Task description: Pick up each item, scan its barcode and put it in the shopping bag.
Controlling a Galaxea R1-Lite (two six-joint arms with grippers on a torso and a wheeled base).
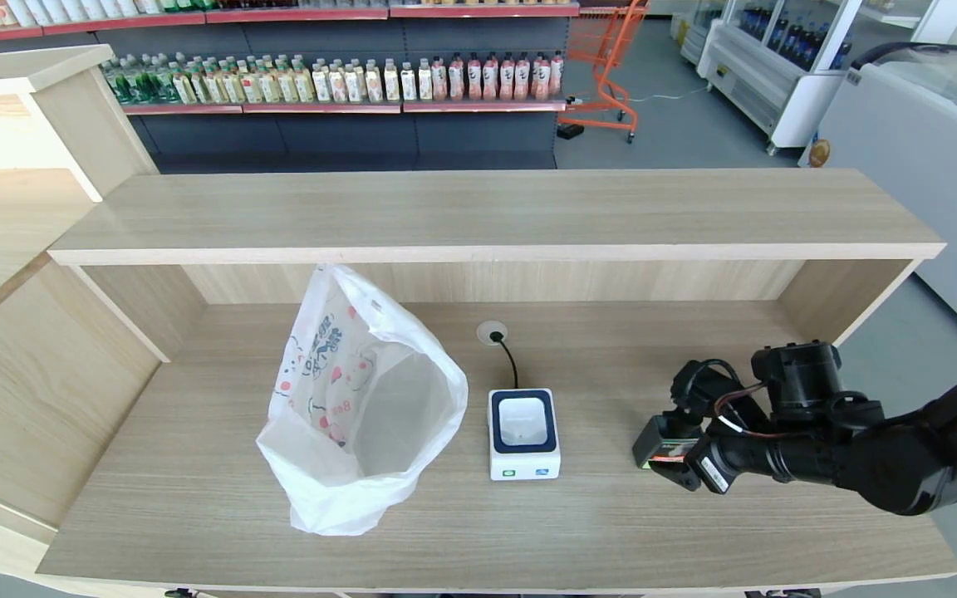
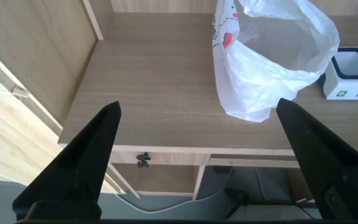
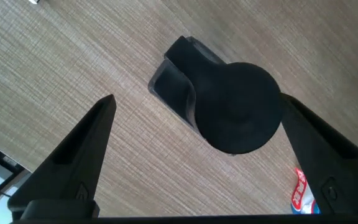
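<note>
- The left claw is held over the near edge of the bench, on the robot's left. Its fingers are spread wide, with nothing between them.
- The bench is made of pale wood grain, and side walls are seen at both ends.
- A white plastic bag is stood on the left half of the bench. Its mouth is open and turned toward the right, and red and blue print is seen on its side. In the left wrist view the bag is seen beyond the claw.
- A small white scanner with a dark-framed window on top is set just to the right of the bag, apart from it.
- The right claw is held low over the bench to the right of the scanner, near it but not touching it.
- In the right wrist view the right claw is seen with its fingers wide apart. A dark item, a round part joined to a boxy part, is seen between them against the wood. One finger is seen at its edge and the other is well apart from it, so no grip is shown.
- A red and white scrap is seen beside that finger; what it belongs to cannot be told.
- A black cable is run from the back of the scanner to a round port in the bench.
- A raised ledge is carried across the back of the bench.
- Beyond it, rows of bottles are lined on store shelves, and an orange cart is parked to their right.
</note>
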